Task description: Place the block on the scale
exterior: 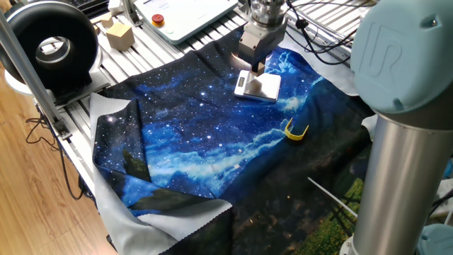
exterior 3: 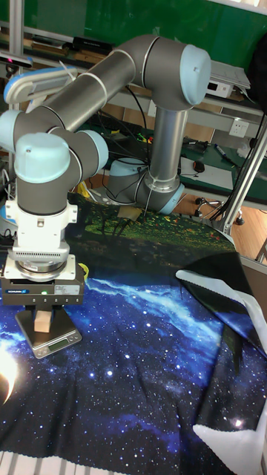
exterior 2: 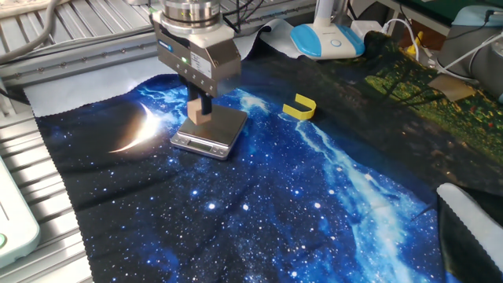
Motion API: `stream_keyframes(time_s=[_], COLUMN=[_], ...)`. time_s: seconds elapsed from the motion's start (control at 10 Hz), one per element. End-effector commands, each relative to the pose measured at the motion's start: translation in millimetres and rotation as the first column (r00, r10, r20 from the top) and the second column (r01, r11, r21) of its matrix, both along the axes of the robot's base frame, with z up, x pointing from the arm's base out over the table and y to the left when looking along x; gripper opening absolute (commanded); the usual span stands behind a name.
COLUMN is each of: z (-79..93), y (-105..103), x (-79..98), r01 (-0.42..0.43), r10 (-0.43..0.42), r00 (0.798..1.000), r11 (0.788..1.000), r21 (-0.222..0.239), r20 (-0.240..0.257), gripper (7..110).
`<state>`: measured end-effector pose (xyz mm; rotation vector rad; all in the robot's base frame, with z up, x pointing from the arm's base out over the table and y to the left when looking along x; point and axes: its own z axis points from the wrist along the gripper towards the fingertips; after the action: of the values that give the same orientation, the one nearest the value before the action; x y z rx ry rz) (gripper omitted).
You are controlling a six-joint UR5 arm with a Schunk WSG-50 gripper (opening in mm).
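Over the scale, the hand grips the block between closed fingers, directly above the platform's near-left part; whether the block touches is unclear, so the coming move looks straight down

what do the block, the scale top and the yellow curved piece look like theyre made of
Block: likely bare wood, matte tan faces. Scale top: seemingly brushed metal, grey sheen, though white from the opposite camera. Yellow curved piece: probably plastic, uniform glossy colour.

Robotics lab: UR5 arm, aluminium-slat bench, cables.
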<state>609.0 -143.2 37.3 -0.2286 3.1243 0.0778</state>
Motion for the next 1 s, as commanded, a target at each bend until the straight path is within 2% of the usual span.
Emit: stream_keyframes(time_s=[0.0,0.4,0.9], z=[-4.4,-5.6,-9.8], y=[16.9,7.5,2.6], x=[-5.6,-7.2,-7.6], r01=[0.027,0.033,0.042], r10=[-0.027,-0.033,-0.042], r00=[1.000,0.999,0.999], r11=[0.998,0.999,0.999], r21=[0.064,0.029,0.013], r20=[-0.001,-0.007,-0.011], gripper=[7,7,7])
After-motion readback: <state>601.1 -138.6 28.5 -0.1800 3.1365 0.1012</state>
